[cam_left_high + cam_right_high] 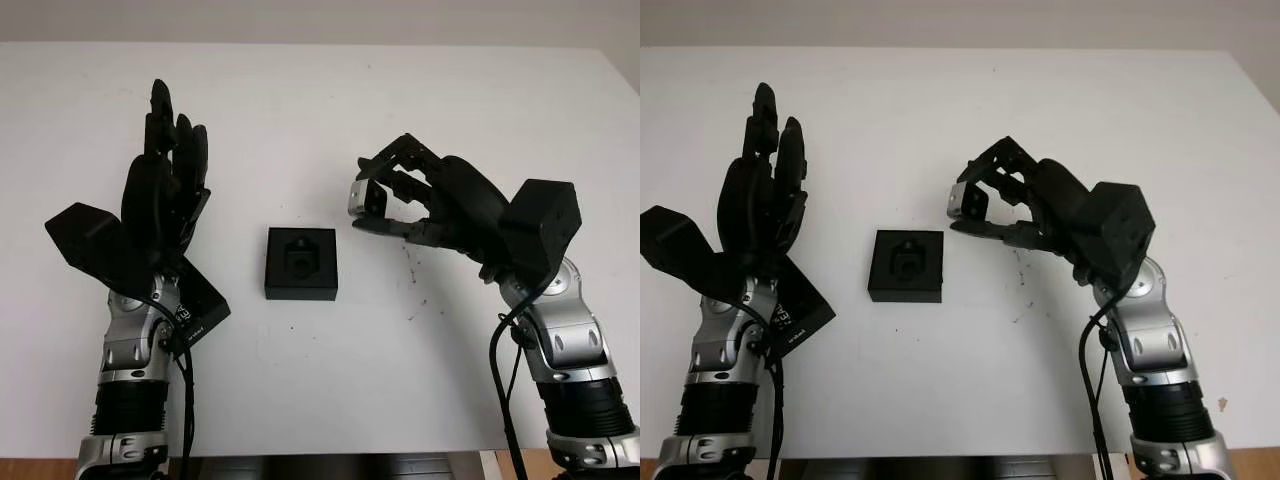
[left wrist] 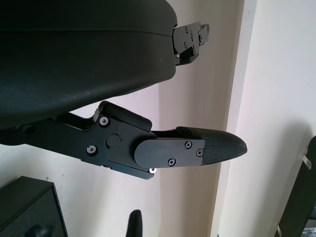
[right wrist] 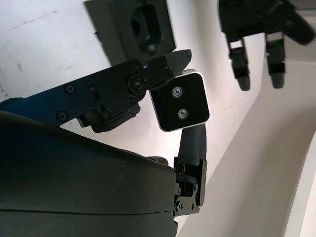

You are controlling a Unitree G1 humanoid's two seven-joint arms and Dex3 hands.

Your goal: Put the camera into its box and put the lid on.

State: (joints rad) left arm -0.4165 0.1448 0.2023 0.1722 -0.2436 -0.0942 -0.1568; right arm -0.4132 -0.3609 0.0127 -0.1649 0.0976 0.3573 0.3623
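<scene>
Overhead, from the head camera, the right hand (image 1: 395,195) pinches a small silver-edged camera (image 1: 366,198) above the white table (image 1: 320,90), just right of the open black box (image 1: 301,263), which sits at centre with a moulded recess in its insert. Meanwhile the left hand (image 1: 165,180) hovers open to the left of the box. At the left wrist, a fingertip (image 2: 217,148) holds nothing. At the right wrist, fingers (image 3: 163,69) clamp the camera, with the box beyond.
</scene>
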